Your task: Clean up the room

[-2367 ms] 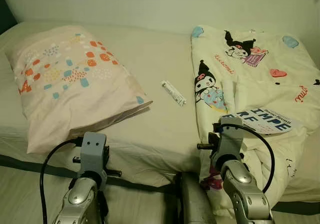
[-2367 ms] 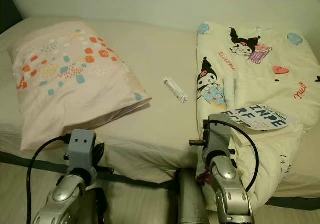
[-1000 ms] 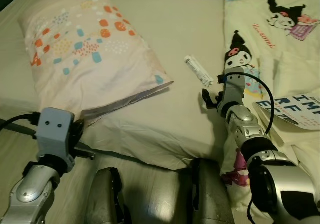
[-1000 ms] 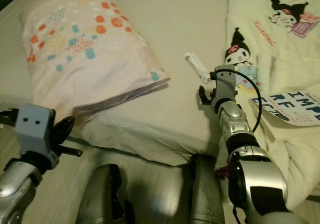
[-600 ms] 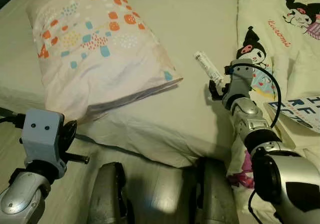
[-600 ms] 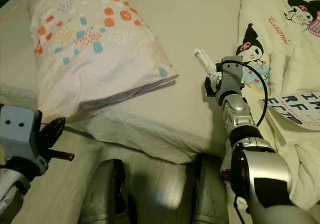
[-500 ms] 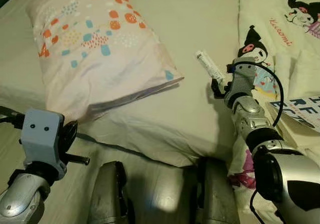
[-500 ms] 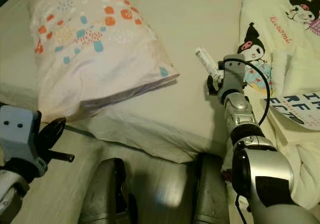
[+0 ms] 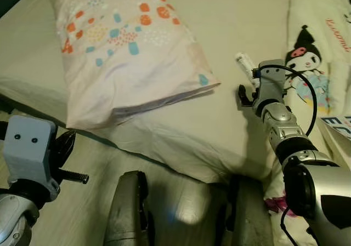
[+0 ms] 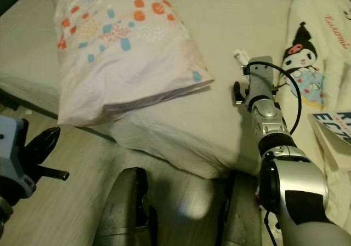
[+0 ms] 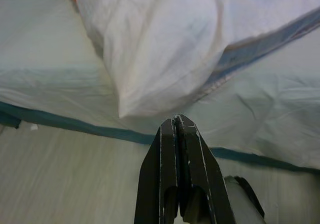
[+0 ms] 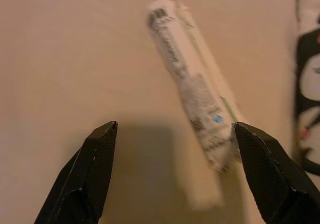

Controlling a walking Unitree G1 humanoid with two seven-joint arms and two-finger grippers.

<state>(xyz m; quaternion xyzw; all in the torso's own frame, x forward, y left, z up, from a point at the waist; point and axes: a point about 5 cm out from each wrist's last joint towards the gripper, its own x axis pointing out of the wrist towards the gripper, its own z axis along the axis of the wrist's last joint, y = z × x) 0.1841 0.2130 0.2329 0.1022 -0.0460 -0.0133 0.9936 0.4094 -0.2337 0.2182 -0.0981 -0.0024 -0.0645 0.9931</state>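
A small white tube (image 12: 196, 89) with printed text lies on the beige bed sheet (image 9: 219, 114), between the pillow and the cartoon-print quilt. My right arm reaches over the bed, and its gripper (image 12: 177, 176) hangs open just above the tube, one finger (image 12: 97, 169) over bare sheet and the other by the tube's near end. In the left eye view the tube's (image 9: 244, 64) far end pokes out beyond the right wrist. My left gripper (image 11: 176, 134) is shut and empty, held low beside the bed near the pillow's corner.
A pink pillow (image 9: 126, 49) with coloured spots lies on the left of the bed. A cream quilt (image 9: 323, 43) with cartoon figures covers the right side, with a printed book (image 10: 337, 125) on it. Wooden floor (image 9: 82, 218) runs along the bed's edge.
The camera has moved closer and shifted left over the bed. My right gripper has reached forward from the bed's edge until it hangs over the tube. The left arm has risen higher.
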